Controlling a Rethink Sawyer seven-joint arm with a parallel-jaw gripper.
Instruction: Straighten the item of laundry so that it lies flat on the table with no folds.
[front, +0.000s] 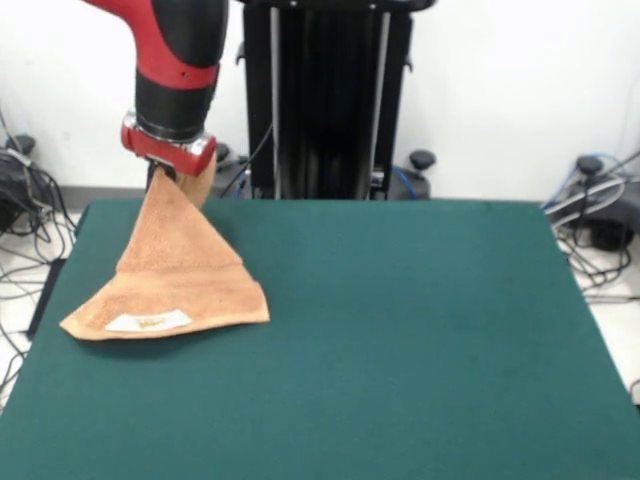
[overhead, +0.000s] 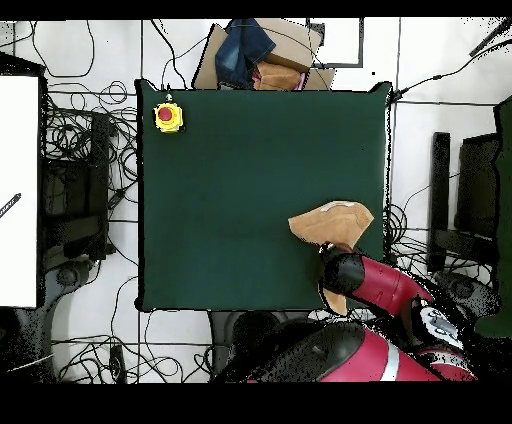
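Jaws clamped tight partway along the towel (front: 180, 270), lifting it into a peak; below the jaws, its labelled edge rests on the green counter (front: 400, 330).

One camera is sitting across the table (front: 400, 340) and is looking over its green top toward the black pedestal (front: 327, 100) and the white wall behind it. It is sitting low and close, so the table's near corners are running out of the picture. The other camera is hanging high above the table (overhead: 240, 200) and is looking straight down, far enough to be taking in the whole top and the cables on the floor around it. Both views are showing the green top, the tan towel (front: 175, 275) (overhead: 330, 222) near one table edge, and the red arm (front: 175, 60) (overhead: 375, 285) over it.
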